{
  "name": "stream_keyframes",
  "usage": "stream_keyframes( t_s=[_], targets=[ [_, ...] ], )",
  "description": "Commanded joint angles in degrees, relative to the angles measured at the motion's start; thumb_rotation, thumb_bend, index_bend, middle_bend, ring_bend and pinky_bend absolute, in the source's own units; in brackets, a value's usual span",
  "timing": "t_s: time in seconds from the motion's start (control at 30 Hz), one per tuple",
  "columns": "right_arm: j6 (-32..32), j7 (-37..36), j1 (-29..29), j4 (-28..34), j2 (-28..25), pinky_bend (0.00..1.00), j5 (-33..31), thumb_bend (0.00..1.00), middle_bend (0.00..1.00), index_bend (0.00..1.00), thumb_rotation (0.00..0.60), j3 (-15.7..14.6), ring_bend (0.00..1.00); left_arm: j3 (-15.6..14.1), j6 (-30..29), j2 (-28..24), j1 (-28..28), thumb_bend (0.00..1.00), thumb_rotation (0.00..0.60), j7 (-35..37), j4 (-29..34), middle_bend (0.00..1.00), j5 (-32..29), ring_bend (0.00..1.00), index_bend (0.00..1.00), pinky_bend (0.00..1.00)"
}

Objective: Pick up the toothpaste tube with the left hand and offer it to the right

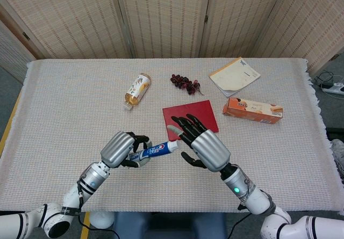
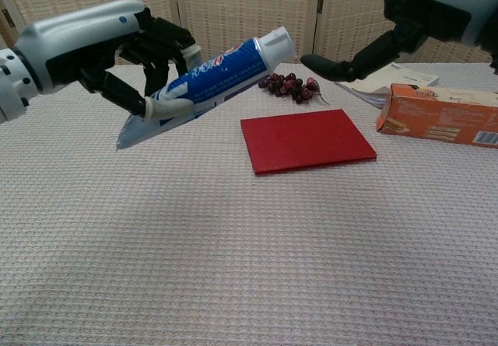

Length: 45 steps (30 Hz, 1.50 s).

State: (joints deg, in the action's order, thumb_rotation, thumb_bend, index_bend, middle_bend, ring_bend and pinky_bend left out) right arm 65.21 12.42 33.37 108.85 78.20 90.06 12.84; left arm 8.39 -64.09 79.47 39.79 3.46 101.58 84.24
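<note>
Head view: the left hand point(image 1: 122, 149) grasps the toothpaste tube point(image 1: 156, 150) above the table, cap aimed at the spread, empty right hand point(image 1: 201, 146) for receiving.
Chest view: the tube tilts cap-up, left of the red book point(image 2: 306, 139).

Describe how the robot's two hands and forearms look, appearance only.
Both the left hand and right hand have smooth silver-grey shells over the back and black jointed fingers with pale tips. The forearms are white and silver with black rings; the right wrist shows a small green light.
</note>
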Motion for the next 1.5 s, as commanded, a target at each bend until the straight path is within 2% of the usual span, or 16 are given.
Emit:
stream_keyframes(
  t_s=[0.03,0.63,1.23,1.5],
  targets=[
    [-0.31,0.42,0.57,0.15,0.23,0.00,-0.68,0.46,0.02,0.00,0.600,0.22,0.06,-0.15,0.00,-0.01,-0.05,0.61,0.600,-0.01,0.07,0.73,0.22,0.69,0.77,0.59],
    [-1.28,2.61,3.36,0.41,1.30,0.00,-4.03,0.46,0.02,0.00,0.600,0.58,0.06,-0.69,-0.34,-0.40,-0.42,0.62,0.600,-0.50,0.40,0.74,1.50,0.69,0.78,0.59],
    [-0.46,4.04,4.66,-0.01,1.47,0.00,-6.04,0.46,0.02,0.00,0.600,0.78,0.06,-2.07,-2.23,0.70,-1.08,0.63,0.600,-1.35,-2.93,0.77,4.98,0.71,0.82,0.58],
    [0.13,4.21,5.04,0.64,1.17,0.00,-6.00,0.46,0.02,0.00,0.600,0.85,0.06,-2.51,-2.13,1.13,-1.03,0.63,0.600,-3.81,-3.80,0.78,5.63,0.71,0.83,0.58]
  ],
)
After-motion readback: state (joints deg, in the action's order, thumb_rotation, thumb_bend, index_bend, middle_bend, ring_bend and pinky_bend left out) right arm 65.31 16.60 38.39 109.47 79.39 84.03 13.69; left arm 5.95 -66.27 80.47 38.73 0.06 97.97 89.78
